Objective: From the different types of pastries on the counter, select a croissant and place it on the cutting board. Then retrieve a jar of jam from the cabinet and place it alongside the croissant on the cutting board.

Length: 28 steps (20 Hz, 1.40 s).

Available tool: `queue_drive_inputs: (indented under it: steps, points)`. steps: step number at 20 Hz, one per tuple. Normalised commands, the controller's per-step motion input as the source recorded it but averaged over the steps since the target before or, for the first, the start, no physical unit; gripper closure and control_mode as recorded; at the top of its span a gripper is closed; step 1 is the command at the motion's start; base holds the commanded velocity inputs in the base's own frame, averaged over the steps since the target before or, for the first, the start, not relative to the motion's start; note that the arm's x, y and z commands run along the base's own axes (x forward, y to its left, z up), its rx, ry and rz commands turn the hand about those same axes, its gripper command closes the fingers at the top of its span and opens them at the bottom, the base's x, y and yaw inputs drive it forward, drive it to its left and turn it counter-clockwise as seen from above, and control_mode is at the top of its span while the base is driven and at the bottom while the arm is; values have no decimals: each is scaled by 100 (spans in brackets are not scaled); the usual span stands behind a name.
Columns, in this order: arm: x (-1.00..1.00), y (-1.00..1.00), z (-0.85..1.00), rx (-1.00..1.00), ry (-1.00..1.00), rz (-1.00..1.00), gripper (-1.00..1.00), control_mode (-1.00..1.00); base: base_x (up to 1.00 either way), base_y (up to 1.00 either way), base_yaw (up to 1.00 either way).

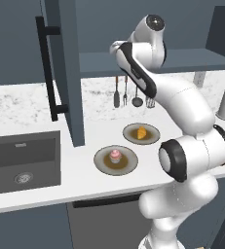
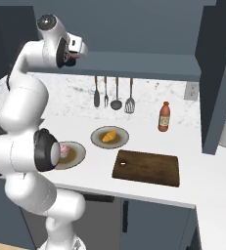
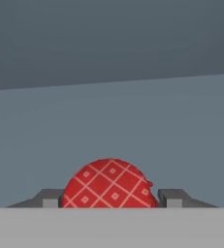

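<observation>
Two fingertips (image 3: 170, 197) flanked the jam jar (image 3: 109, 184), apparently gripping it, directly ahead of the gripper (image 3: 108, 198) inside the cabinet (image 3: 108, 121).

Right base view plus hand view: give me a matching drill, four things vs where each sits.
Things:
1. croissant
2. cupcake
3. jar of jam
4. cutting board

Places:
A. between the fingertips
B. bare, on the counter
C. plate nearest the utensil rack
D. plate beside the arm's elbow

Pairs: 1-C, 2-D, 3-A, 4-B
</observation>
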Motion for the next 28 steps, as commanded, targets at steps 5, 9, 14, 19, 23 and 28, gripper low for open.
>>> queue_drive_inputs:
  steps: [5, 9, 14, 19, 23, 28]
  points:
    - [-1, 1, -9, 0, 0, 1, 100, -100, 0, 0, 0]
    - [-28, 0, 0, 0, 0, 0, 100, -100, 0, 0, 0]
    - [-46, -3, 0, 0, 0, 0, 100, -100, 0, 0, 0]
    - [-54, -6, 0, 0, 0, 0, 100, -100, 0, 0, 0]
    - [-91, -23, 0, 0, 0, 0, 100, -100, 0, 0, 0]
    - [-100, -28, 0, 0, 0, 0, 100, -100, 0, 0, 0]
